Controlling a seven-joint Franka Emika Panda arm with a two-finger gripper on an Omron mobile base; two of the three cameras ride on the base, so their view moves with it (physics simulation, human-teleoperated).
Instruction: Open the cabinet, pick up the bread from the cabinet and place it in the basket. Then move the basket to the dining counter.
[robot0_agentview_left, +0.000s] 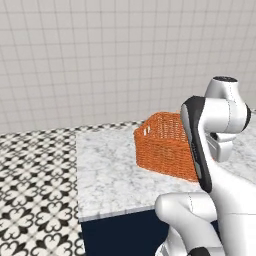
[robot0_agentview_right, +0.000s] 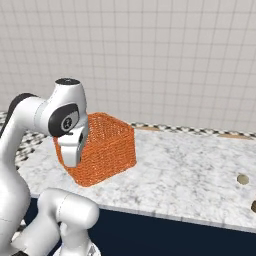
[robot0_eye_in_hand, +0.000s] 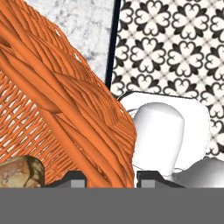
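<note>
Sitting on the dining counter (robot0_agentview_left: 105, 170), the orange woven basket (robot0_agentview_left: 162, 145) holds bread (robot0_eye_in_hand: 17, 173).

Bread (robot0_eye_in_hand: 17, 171) in basket (robot0_agentview_left: 162, 145) on dining counter (robot0_agentview_left: 107, 175)

Black-and-white patterned floor (robot0_agentview_left: 30, 200), white tiled wall (robot0_agentview_left: 100, 60)

Orange basket (robot0_eye_in_hand: 57, 105) wall sat between the finger tips (robot0_eye_in_hand: 75, 179), gripper (robot0_eye_in_hand: 111, 180) closed on its rim. Brown bread (robot0_eye_in_hand: 17, 173) lay inside. Marble counter (robot0_eye_in_hand: 83, 22) edge and patterned floor (robot0_eye_in_hand: 175, 48) lay beyond.
</note>
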